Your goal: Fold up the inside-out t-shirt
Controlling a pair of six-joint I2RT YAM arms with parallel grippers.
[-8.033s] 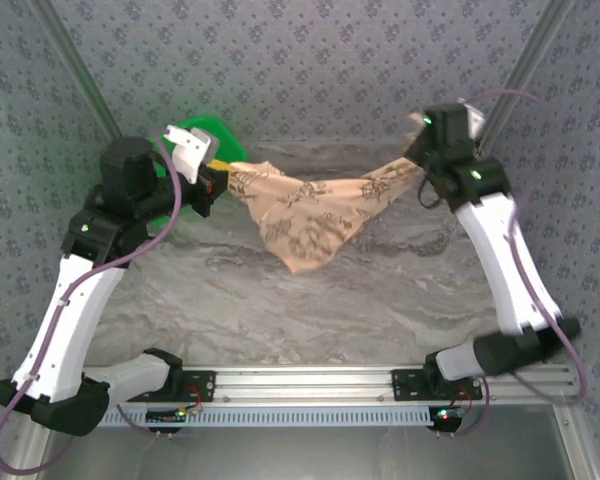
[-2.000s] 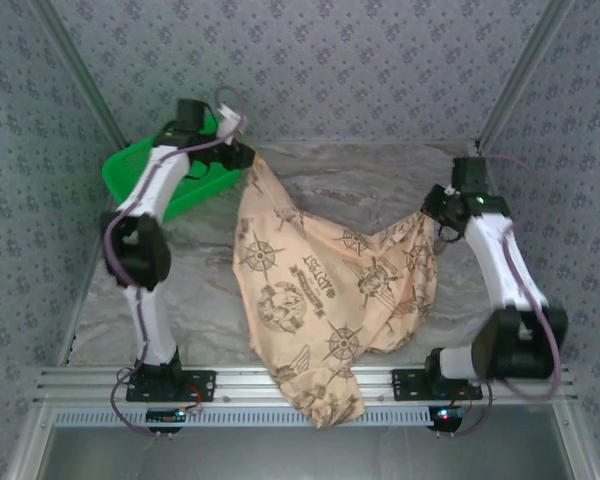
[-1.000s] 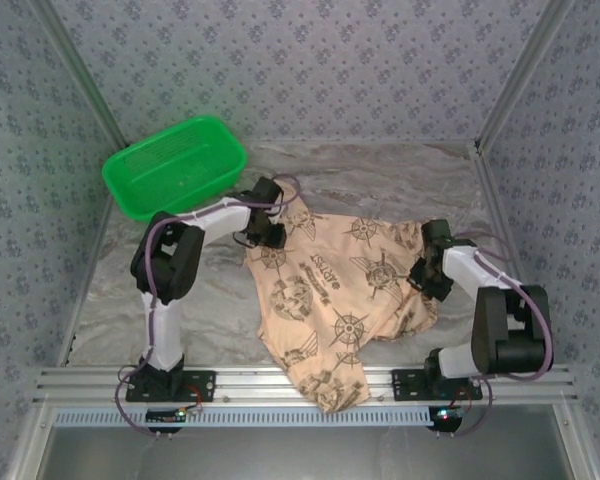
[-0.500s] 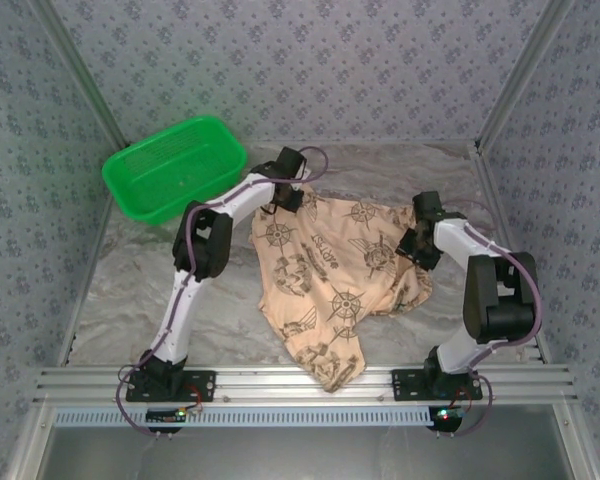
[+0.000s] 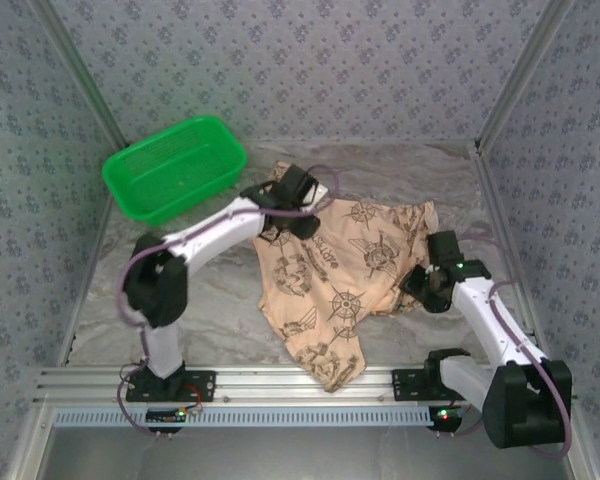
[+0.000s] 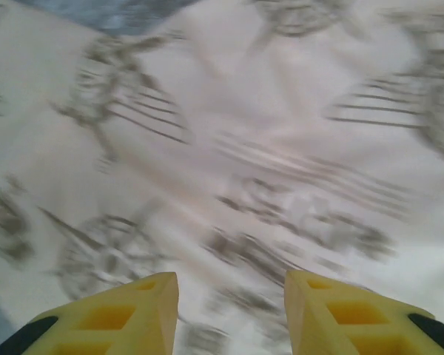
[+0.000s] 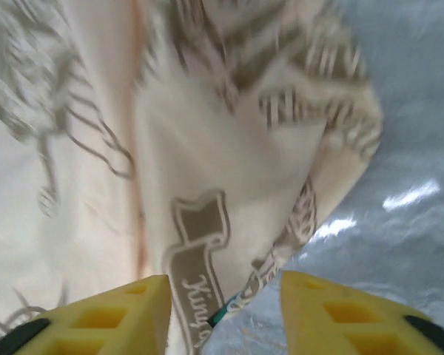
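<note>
Lying spread on the desk (image 5: 220, 315), the t-shirt (image 5: 345, 285) shows no fold yet; left claw (image 6: 228, 288) and right claw (image 7: 226, 285) gape empty.

The t-shirt (image 5: 340, 290) lies spread across the middle of the surface (image 5: 210, 310), its near end draped over the front edge onto the rail (image 5: 280, 380) between the two arm bases. The basket (image 5: 170, 170) sits in the far left corner, behind and left of the t-shirt, close to it. The left pincer (image 5: 305, 212) is over the t-shirt's far left part, with cloth beneath it (image 6: 231, 310). The right pincer (image 5: 420, 285) is at the t-shirt's right edge; below it (image 7: 226, 310) cloth lies to the left and bare surface to the right.
</note>
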